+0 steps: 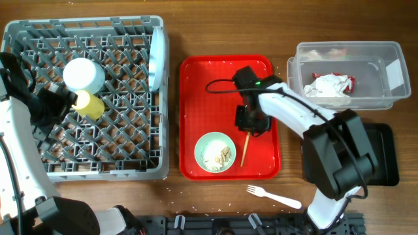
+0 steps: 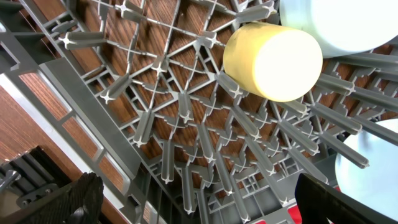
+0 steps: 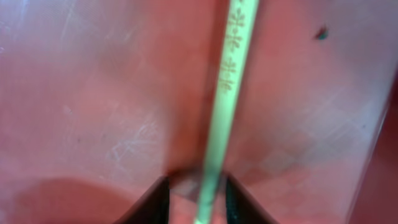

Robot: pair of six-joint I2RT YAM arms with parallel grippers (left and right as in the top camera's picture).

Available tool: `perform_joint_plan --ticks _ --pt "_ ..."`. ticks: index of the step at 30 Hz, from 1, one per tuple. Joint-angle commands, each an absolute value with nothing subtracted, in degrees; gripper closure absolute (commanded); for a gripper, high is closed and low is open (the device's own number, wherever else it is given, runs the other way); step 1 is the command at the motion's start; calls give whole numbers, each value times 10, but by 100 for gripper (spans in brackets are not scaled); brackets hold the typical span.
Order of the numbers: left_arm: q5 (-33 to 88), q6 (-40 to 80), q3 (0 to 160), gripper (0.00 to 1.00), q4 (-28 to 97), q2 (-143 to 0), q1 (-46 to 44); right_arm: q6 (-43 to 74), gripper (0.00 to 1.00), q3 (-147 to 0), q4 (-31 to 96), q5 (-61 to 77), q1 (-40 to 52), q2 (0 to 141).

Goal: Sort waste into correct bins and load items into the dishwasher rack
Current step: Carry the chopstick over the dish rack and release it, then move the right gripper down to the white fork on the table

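My right gripper (image 1: 251, 123) is down on the red serving tray (image 1: 196, 78), its open jaws close on either side of the upper end of the thin wooden chopsticks (image 1: 245, 149). In the right wrist view the chopstick (image 3: 230, 68) runs between the fingertips of that gripper (image 3: 196, 186) with a slim gap each side. My left gripper (image 1: 49, 104) hangs wide open and empty over the dishwasher rack (image 1: 26, 163), beside the yellow cup (image 1: 88, 103). The rack also holds an upturned blue bowl (image 1: 83, 74) and a plate (image 1: 157, 59) on edge.
A blue bowl (image 1: 215, 152) with food crumbs sits on the red tray beside the chopsticks. The white fork (image 1: 274, 196) lies on the table in front. The clear tub (image 1: 392, 98) holds the napkin (image 1: 330, 85) and red wrapper (image 1: 349, 79). The black tray (image 1: 385, 153) lies under my right arm.
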State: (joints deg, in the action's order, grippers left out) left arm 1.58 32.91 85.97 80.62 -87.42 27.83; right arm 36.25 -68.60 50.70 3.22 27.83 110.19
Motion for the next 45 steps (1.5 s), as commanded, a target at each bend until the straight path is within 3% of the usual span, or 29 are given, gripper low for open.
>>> perform_joint_plan --ticks 1,10,12,15,20,26,30,33,34,36,37,38,44,45 --pt "21 335 858 0 806 -863 281 401 96 -670 504 -3 288 1112" --pt "21 335 858 0 806 -863 281 352 96 -868 636 47 276 1042" --pt "21 335 858 0 806 -863 281 326 96 -884 575 172 284 1016" --pt "21 335 858 0 806 -863 281 335 96 -884 492 237 325 1011" --pt "21 335 858 0 804 -863 281 373 96 -884 381 241 425 1011" --pt "21 335 858 0 792 -864 281 437 96 -884 239 242 473 1012" --pt "21 335 858 0 790 -864 281 488 96 -884 155 112 530 1053" --pt "21 335 858 0 789 -864 281 517 96 -884 109 111 554 1100" --pt "21 335 858 0 789 -864 281 521 93 -884 100 111 560 1118" --pt "21 335 858 0 790 -864 281 518 66 -884 104 100 561 1133" --pt "21 335 858 0 791 -864 281 508 44 -884 106 93 561 1133" --pt "21 335 858 0 791 -864 281 499 35 -884 106 91 560 1130" --pt "21 335 857 0 792 -864 281 434 30 -891 189 31 542 1040" --pt "21 335 857 0 792 -864 281 423 22 -893 237 1 528 999"
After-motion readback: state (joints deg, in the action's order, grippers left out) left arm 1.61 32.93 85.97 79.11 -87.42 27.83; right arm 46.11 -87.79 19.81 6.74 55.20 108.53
